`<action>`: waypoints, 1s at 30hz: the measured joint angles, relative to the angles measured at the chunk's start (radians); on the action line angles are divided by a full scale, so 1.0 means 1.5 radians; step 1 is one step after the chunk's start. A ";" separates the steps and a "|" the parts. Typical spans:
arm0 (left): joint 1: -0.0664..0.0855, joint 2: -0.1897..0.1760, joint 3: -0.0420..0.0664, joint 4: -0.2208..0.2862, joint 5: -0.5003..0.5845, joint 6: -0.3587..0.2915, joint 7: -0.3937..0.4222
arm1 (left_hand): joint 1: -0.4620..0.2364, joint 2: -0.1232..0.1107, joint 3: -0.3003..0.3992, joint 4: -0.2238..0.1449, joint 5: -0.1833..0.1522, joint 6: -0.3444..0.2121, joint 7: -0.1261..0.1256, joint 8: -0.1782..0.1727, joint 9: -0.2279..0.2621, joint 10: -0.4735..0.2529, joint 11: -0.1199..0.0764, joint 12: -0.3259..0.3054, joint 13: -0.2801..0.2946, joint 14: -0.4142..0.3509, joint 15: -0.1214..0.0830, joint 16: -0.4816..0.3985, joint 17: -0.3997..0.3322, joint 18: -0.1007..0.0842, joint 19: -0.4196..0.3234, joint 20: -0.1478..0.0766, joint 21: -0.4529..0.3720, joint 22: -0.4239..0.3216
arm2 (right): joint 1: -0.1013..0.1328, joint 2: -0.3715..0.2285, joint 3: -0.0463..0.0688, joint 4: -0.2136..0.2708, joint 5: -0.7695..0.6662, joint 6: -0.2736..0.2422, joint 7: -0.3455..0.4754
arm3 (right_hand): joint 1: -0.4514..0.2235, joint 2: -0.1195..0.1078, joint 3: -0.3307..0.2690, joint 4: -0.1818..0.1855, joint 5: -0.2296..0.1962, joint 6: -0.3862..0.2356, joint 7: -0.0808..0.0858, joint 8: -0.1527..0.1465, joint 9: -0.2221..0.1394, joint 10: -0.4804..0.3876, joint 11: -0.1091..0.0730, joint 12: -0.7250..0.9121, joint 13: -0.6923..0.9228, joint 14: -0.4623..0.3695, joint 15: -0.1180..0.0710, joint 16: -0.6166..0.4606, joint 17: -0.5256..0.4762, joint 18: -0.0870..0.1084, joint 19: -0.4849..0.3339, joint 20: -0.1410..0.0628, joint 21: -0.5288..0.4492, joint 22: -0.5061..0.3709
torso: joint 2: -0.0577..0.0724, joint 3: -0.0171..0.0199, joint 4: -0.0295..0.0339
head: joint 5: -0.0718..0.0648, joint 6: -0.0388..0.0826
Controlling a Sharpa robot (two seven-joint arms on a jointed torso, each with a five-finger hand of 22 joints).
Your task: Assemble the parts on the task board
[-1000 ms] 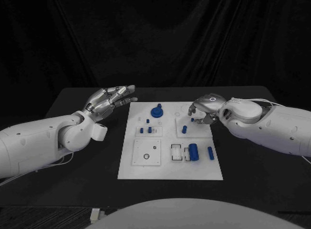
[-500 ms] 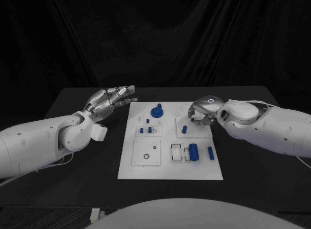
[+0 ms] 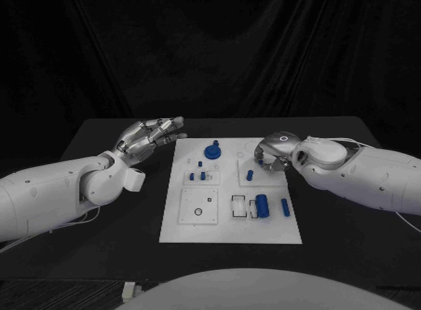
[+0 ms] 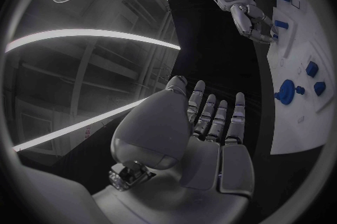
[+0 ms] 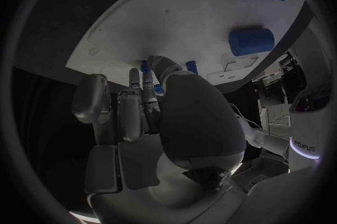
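The white task board (image 3: 231, 223) lies in the middle of the black table. A blue round knob (image 3: 212, 152) sits at its far end, small blue pegs (image 3: 197, 174) stand left of centre, and a thick blue cylinder (image 3: 262, 205) lies beside a slim one (image 3: 285, 206) on the near right. My right hand (image 3: 274, 155) hangs over the far right of the board, fingers curled down beside a small blue peg (image 3: 250, 174). In the right wrist view its fingertips (image 5: 149, 79) are among small blue pegs (image 5: 191, 67); a grip cannot be made out. My left hand (image 3: 150, 137) is raised with fingers spread, left of the board's far corner, holding nothing.
Bare black table (image 3: 99, 148) runs along both sides of the board. My right forearm (image 3: 369, 177) crosses the table at the right, and my left forearm (image 3: 52, 194) lies low at the left. A black curtain closes off the back.
My right hand has edged a little to the left and lower over the board's far right. The left hand and the parts have not moved.
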 measured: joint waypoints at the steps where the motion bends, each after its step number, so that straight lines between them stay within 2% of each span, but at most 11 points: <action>1: 0.000 0.000 0.000 -0.001 0.000 0.002 0.000 | 0.000 0.000 0.000 0.000 0.004 0.000 0.000 0.000 0.000 -0.002 0.002 0.000 0.000 0.000 0.000 0.000 0.000 0.000 0.002 0.002 0.000 -0.001 | 0.000 0.001 0.000 -0.001 0.000 0.000 0.001 | 0.000 0.000 0.000 0.000 -0.002 0.004 0.000 0.000 0.002 0.004 0.000 0.000 -0.001 0.001 -0.001 0.000 0.000 0.000 0.002 -0.002 0.000 0.000 | 0.000 -0.0001 0.0001 | 0.000 0.000; 4: -0.001 0.001 0.000 -0.002 0.000 0.008 0.000 | 0.000 0.000 0.002 -0.002 0.005 0.000 0.000 0.000 0.000 -0.002 0.002 0.000 0.000 -0.002 0.002 0.000 0.000 0.000 0.002 0.002 0.000 -0.001 | -0.001 0.002 0.000 -0.003 0.001 -0.002 0.003 | 0.000 0.000 0.003 -0.003 -0.002 0.009 0.000 0.001 0.005 0.010 -0.001 0.000 -0.005 0.001 -0.001 0.000 0.000 0.000 0.002 -0.002 0.000 0.000 | 0.000 -0.0001 0.0000 | -0.001 0.000; 8: -0.001 0.001 0.000 -0.003 0.000 0.015 0.000 | 0.000 0.000 0.002 -0.002 0.005 0.000 0.000 0.000 0.000 -0.002 0.002 0.000 0.000 -0.002 0.002 0.000 0.000 0.000 0.002 0.002 0.000 -0.002 | -0.003 0.003 0.000 -0.006 0.002 -0.004 0.006 | 0.003 0.003 0.008 -0.008 -0.002 0.014 0.005 0.004 0.010 0.023 -0.007 -0.003 -0.010 0.000 -0.004 0.000 0.000 0.000 0.000 -0.005 0.000 0.000 | 0.000 -0.0001 0.0000 | -0.001 0.000; 13: -0.001 0.000 0.000 -0.004 0.000 0.019 0.000 | 0.000 0.000 0.002 -0.002 0.009 0.000 0.000 0.000 0.000 -0.002 0.002 0.000 0.000 -0.002 0.002 0.000 0.000 0.000 0.002 0.002 0.000 -0.002 | -0.004 0.004 0.000 -0.008 0.004 -0.008 0.009 | 0.013 0.012 0.016 -0.016 -0.002 0.028 0.007 0.008 0.019 0.048 -0.013 -0.006 -0.017 -0.001 -0.011 -0.005 0.000 0.000 -0.001 -0.010 -0.002 0.000 | 0.000 -0.0001 0.0000 | 0.001 0.000; 30: -0.001 0.001 0.000 -0.007 0.000 0.027 0.000 | 0.005 0.000 0.005 -0.005 0.017 0.002 0.002 0.003 0.000 -0.005 0.005 0.000 0.000 0.002 0.007 0.003 0.000 0.000 0.010 0.005 0.005 -0.003 | -0.005 -0.006 0.000 -0.002 0.026 -0.030 0.018 | 0.021 0.021 0.027 -0.029 -0.010 0.046 0.013 0.013 0.036 0.087 -0.011 -0.020 -0.034 -0.001 -0.011 -0.016 -0.001 0.000 0.000 -0.014 -0.009 0.000 | 0.000 -0.0001 0.0000 | 0.004 0.000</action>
